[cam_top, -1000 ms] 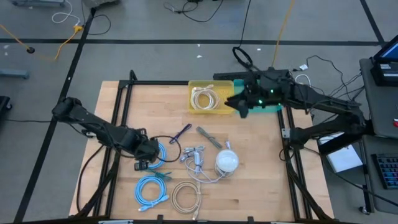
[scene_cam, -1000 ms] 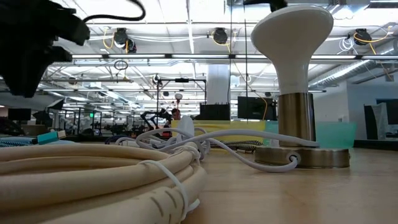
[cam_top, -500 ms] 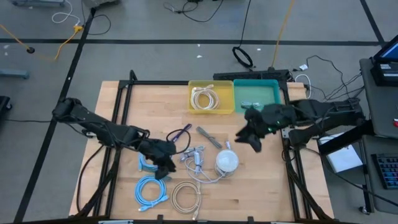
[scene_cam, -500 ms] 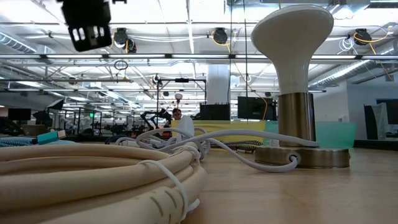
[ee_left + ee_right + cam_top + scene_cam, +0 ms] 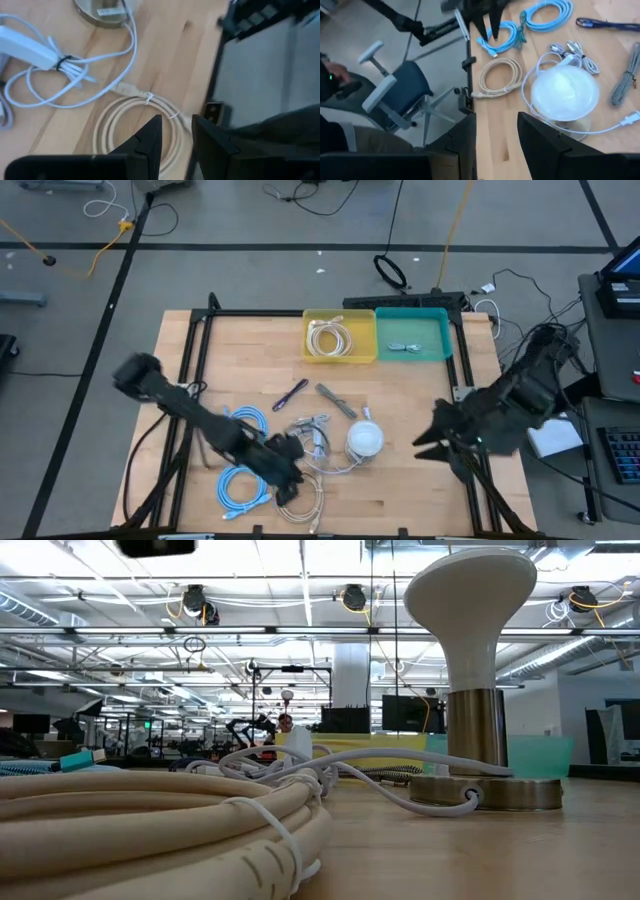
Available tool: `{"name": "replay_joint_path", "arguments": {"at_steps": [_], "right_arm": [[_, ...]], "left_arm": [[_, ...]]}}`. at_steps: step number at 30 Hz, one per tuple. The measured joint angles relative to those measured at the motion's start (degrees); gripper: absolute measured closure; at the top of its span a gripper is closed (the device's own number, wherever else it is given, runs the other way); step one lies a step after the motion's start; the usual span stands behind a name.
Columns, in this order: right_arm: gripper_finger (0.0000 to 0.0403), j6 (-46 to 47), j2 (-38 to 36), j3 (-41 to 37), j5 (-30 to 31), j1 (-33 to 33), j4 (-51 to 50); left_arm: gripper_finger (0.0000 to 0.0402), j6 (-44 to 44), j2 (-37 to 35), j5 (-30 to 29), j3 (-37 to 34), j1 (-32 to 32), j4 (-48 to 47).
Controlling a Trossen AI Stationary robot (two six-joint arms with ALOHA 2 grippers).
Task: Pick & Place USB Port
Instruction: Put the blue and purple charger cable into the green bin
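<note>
High cam looks straight down on whole counter [image 5: 400, 480] w/ floor around. Low cam sits at counter level, v. close to beige cable coil [image 5: 150, 815], facing across into room. L wrist cam looks down on the same coil [image 5: 135, 125]. R wrist cam looks across counter from its edge; shares white lamp [image 5: 565, 92] w/ low view.

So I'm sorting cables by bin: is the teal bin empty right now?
No, the teal bin holds a small pale cable in the high view.
</note>
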Motion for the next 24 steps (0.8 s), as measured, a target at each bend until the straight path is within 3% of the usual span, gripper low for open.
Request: {"name": "replay_joint_path", "arguments": {"at_steps": [5,8,15,21,24], "right_arm": [[0.0268,6.0,0.0,-3.3,7.9,6.8,0.3],[0.0268,9.4,0.0,-5.8,9.4,8.7,0.9],[0.0268,9.9,0.1,-14.4,11.0,10.0,15.3],[0.0268,9.1,0.1,-20.6,12.4,10.0,27.9],[0.0268,8.5,0.1,-20.9,12.5,10.0,29.7]], "left_arm": [[0.0293,4.1,14.0,-2.7,18.8,-1.8,-15.9],[0.0293,4.5,19.0,-7.5,24.3,-2.3,-26.1],[0.0293,3.0,20.5,-20.2,23.1,2.7,-40.8],[0.0293,6.8,20.4,-19.0,18.7,13.2,-41.2],[0.0293,7.0,19.7,-19.4,16.1,18.1,-42.1]]}}
